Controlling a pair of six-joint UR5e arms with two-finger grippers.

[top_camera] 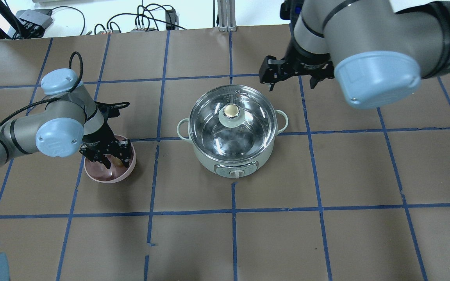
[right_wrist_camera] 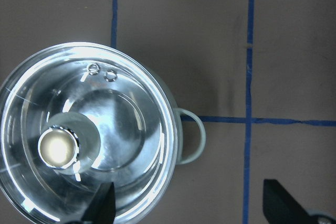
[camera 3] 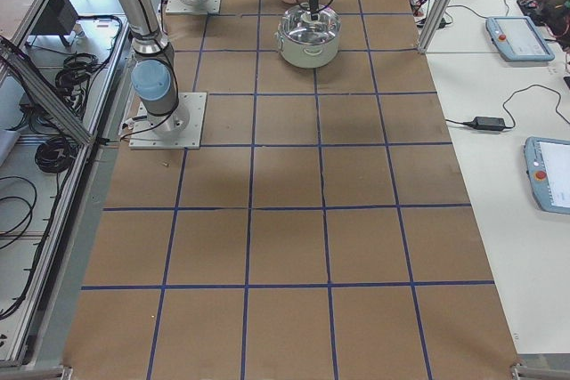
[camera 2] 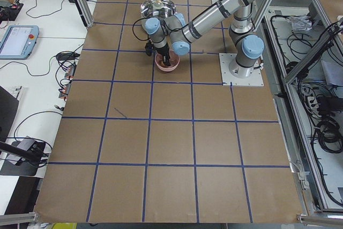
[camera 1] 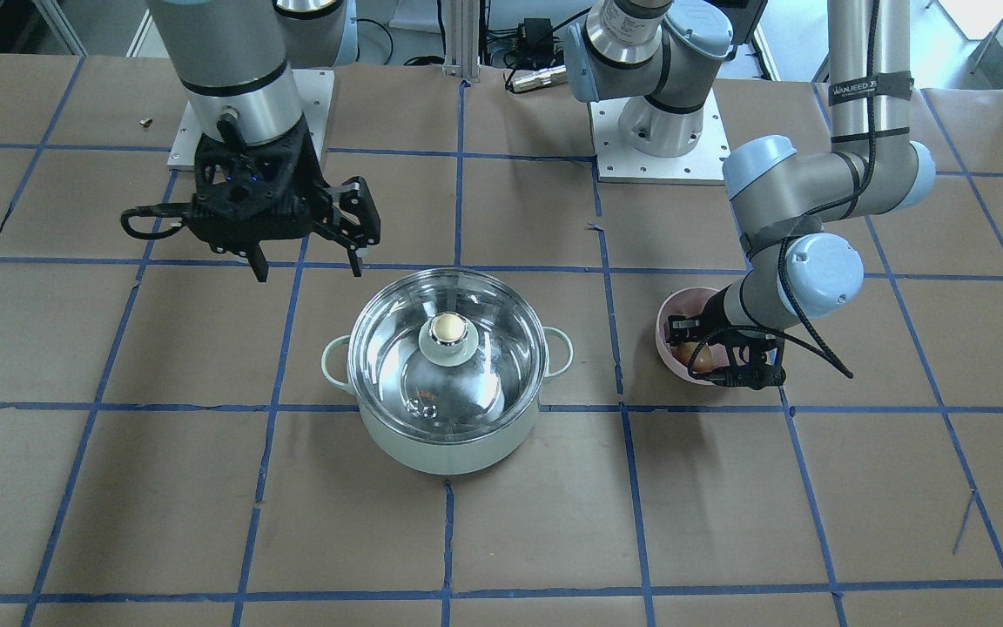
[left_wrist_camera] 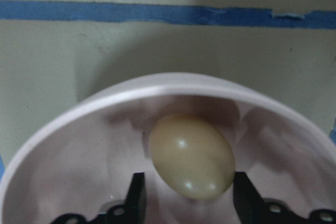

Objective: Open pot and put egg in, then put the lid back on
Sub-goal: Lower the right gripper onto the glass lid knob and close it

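The mint-green pot (camera 1: 449, 440) stands mid-table with the glass lid (camera 1: 488, 366) on it, beige-capped knob (camera 1: 447, 329) up; the pot also shows in the overhead view (top_camera: 209, 162). The tan egg (left_wrist_camera: 191, 156) lies in a pink bowl (camera 1: 665, 335). My left gripper (camera 1: 703, 359) is down inside the bowl, open, one finger on each side of the egg, with a small gap at one finger. My right gripper (camera 1: 308, 272) is open and empty. It hangs above the table beside the pot on my right, with the lid below it in the right wrist view (right_wrist_camera: 152, 129).
The pink bowl (top_camera: 104, 177) sits about one grid square from the pot on my left. Both arm base plates (camera 1: 658, 139) are bolted near the robot's edge. Cables and boxes (top_camera: 33, 19) lie beyond the far edge.
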